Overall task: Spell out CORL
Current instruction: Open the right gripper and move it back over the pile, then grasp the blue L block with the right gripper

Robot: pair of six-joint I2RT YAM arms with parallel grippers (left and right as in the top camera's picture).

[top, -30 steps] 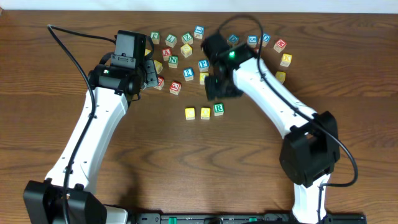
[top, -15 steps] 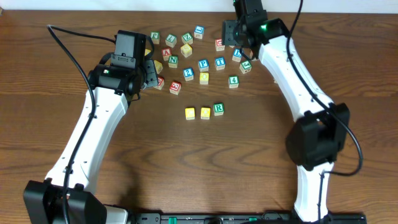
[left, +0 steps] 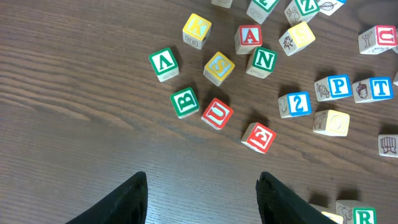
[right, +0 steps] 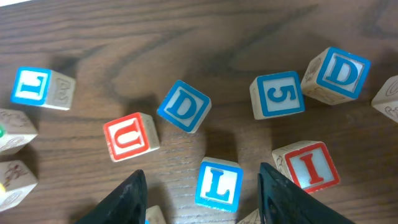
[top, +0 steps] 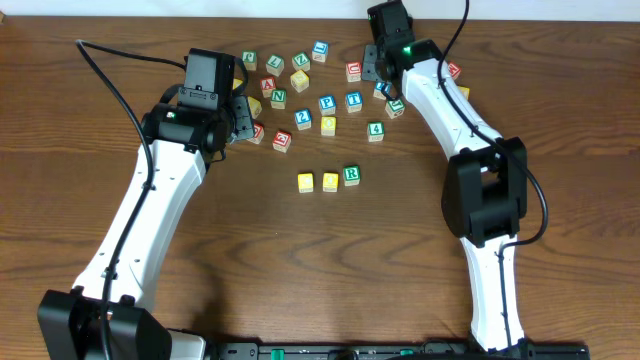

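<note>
Three cubes stand in a row mid-table: a yellow-topped cube [top: 306,182], a second yellow-topped cube [top: 330,181] and the green R cube [top: 352,175]. The blue L cube [right: 218,185] lies on the wood in the back cluster. My right gripper [right: 201,172] hangs open over it, one finger on each side, neither touching. From overhead the right gripper [top: 382,80] partly covers that cube. My left gripper [left: 202,177] is open above bare wood, at the left edge of the cluster [top: 243,116].
Close around the L cube lie a red U [right: 130,137], a blue D [right: 184,106], a blue 5 [right: 277,94] and a red I [right: 306,167]. Ahead of the left gripper are a green B [left: 185,102], a red U [left: 217,113] and several more cubes.
The right arm swung from beside the three-cube row to the back of the table and now hangs over the blue L cube. The left arm has not moved.
</note>
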